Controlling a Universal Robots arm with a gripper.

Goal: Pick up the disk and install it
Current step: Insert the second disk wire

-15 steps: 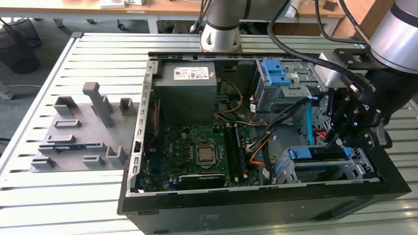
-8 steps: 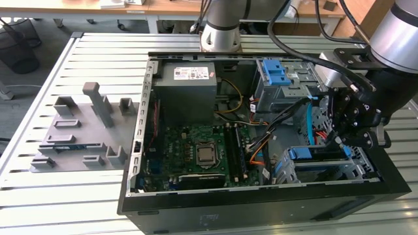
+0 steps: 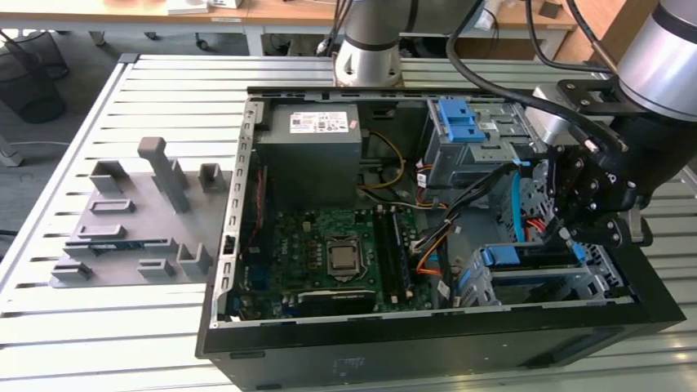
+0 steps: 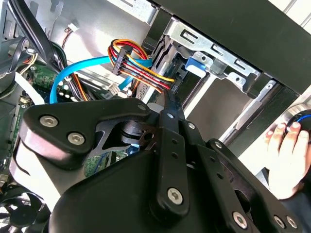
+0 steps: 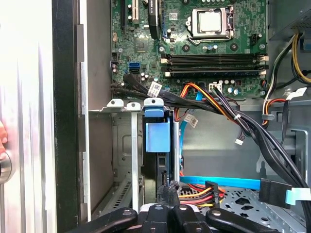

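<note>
The disk (image 5: 158, 135) sits on edge in a slot of the grey metal drive cage (image 5: 121, 145) at the case's front corner. Its blue carrier frame faces up and the dark drive body lies below it. In the exterior view the blue frame (image 3: 525, 255) lies in the lower bay at the exterior view's right. My gripper (image 3: 579, 238) hangs inside the case just above that bay. In both wrist views its black fingers are shut together, with the tips (image 5: 168, 188) at the near end of the disk. Nothing shows between the fingers (image 4: 171, 101).
The open black computer case (image 3: 436, 343) lies on a slatted metal table (image 3: 163, 90). Inside are the motherboard (image 3: 326, 253), the grey power supply (image 3: 316, 135), a blue latch bracket (image 3: 458, 122) on the upper bay and loose cable bundles (image 5: 214, 104). A grey fixture (image 3: 142, 220) stands outside. A person's hand (image 4: 286, 155) rests outside the case.
</note>
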